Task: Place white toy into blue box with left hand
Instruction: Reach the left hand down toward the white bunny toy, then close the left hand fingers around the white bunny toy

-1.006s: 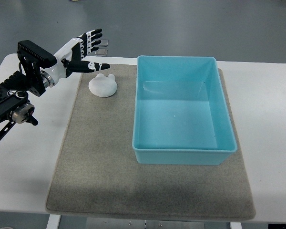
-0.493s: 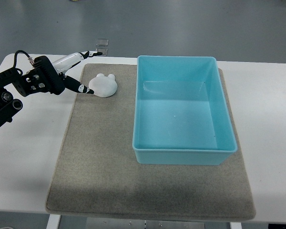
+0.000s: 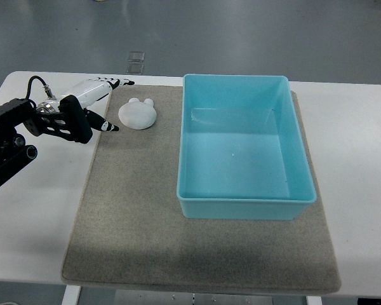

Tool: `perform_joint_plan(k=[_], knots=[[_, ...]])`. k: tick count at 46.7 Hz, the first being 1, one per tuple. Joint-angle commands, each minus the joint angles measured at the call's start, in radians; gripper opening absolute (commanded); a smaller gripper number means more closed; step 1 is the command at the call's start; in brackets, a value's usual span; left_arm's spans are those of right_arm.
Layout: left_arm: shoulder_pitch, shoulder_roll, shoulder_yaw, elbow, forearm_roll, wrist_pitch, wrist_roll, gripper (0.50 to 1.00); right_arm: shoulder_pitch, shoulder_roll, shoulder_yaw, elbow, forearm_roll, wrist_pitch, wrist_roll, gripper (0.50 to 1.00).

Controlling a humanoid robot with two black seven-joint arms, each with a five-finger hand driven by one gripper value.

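A small white toy (image 3: 137,114) with two round ears lies on the grey mat (image 3: 140,210), to the left of the blue box (image 3: 244,147). My left hand (image 3: 111,101) sits just left of the toy, with its fingers stretched out along the mat's far left corner and its thumb pointing toward the toy. The hand is open and holds nothing; a narrow gap separates it from the toy. The blue box stands upright on the mat with nothing inside. The right arm does not show.
The grey mat lies on a white table (image 3: 362,165). A small clear plastic piece (image 3: 135,57) lies on the floor beyond the table's far edge. The black left forearm (image 3: 25,133) crosses the table's left side.
The left hand has turned over and dropped from above the table's far edge to mat level beside the toy. Its thumb tip has drawn slightly back from the toy. The toy has not moved.
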Motion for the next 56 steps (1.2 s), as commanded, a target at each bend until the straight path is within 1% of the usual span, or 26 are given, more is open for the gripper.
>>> perform_joint_plan(k=[1, 10, 17, 21, 27, 47, 49, 54, 56], knots=[[0.0, -0.011, 0.0, -0.004, 0.0, 0.0, 0.0, 0.939, 0.0, 0.0, 0.0, 0.0, 0.0, 0.0, 0.0, 0.936], [-0.009, -0.045, 0.015, -0.002, 0.003, -0.005, 0.0, 0.928, 0.0, 0.0, 0.0, 0.0, 0.0, 0.001, 0.0, 0.936], [-0.038, -0.051, 0.062, 0.006, -0.002, 0.0, 0.003, 0.9, 0.0, 0.0, 0.0, 0.0, 0.0, 0.0, 0.0, 0.936], [-0.051, -0.065, 0.069, 0.012, -0.002, 0.0, 0.005, 0.9, 0.0, 0.0, 0.0, 0.0, 0.0, 0.0, 0.0, 0.936], [-0.064, -0.088, 0.075, 0.062, 0.003, 0.0, 0.005, 0.898, 0.0, 0.0, 0.0, 0.0, 0.0, 0.0, 0.0, 0.936], [-0.078, -0.08, 0.118, 0.066, 0.006, 0.002, 0.002, 0.896, 0.0, 0.0, 0.0, 0.0, -0.001, 0.0, 0.0, 0.936], [-0.078, -0.078, 0.124, 0.066, 0.006, 0.002, 0.002, 0.891, 0.0, 0.0, 0.0, 0.0, 0.0, 0.001, 0.0, 0.936], [-0.078, -0.078, 0.13, 0.066, 0.006, 0.003, 0.002, 0.859, 0.0, 0.0, 0.0, 0.0, 0.0, 0.0, 0.0, 0.936], [-0.078, -0.078, 0.13, 0.066, 0.006, 0.002, 0.002, 0.834, 0.0, 0.0, 0.0, 0.0, -0.001, 0.001, 0.0, 0.936]])
